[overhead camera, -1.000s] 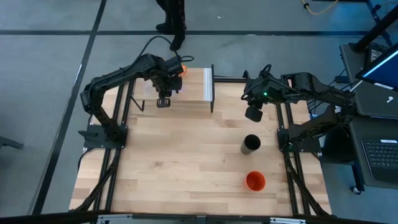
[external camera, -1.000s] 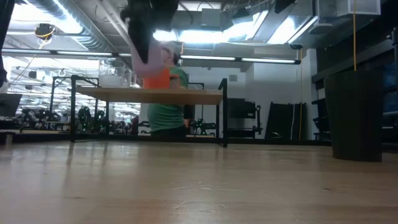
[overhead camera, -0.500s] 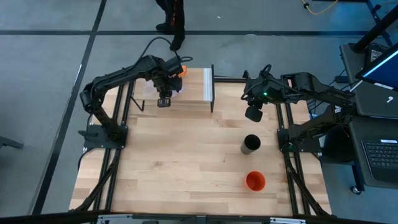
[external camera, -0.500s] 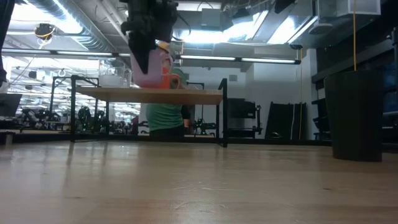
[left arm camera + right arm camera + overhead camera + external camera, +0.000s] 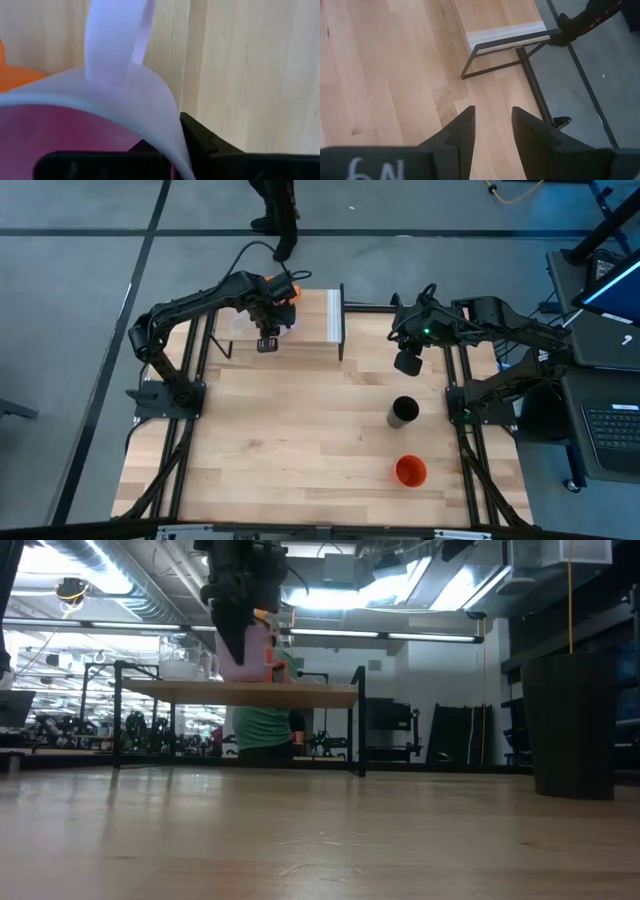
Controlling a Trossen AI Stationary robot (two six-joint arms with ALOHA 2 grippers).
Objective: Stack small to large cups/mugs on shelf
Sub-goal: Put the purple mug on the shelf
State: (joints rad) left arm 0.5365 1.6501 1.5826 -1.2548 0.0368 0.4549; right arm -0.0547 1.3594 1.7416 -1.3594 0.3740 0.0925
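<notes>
Left gripper [image 5: 267, 332] over the shelf [image 5: 315, 320], upper centre-left of the high view, clamped on the wall of the lilac mug [image 5: 100, 115]: one dark finger [image 5: 205, 142] outside the rim, the other inside. Lilac mug [image 5: 245, 650] at the shelf top in the low view, upper left, just beside the orange mug [image 5: 290, 292]; touching the board or just above it, cannot tell. A person in green behind the shelf [image 5: 262, 725]. Right gripper [image 5: 407, 362] hanging over the table's upper right, near the shelf's end, fingers [image 5: 462, 132] apart, nothing between them. Black tumbler [image 5: 403, 411] upright right of centre in the high view; red-orange cup [image 5: 411, 471] lower right, well apart from the shelf.
</notes>
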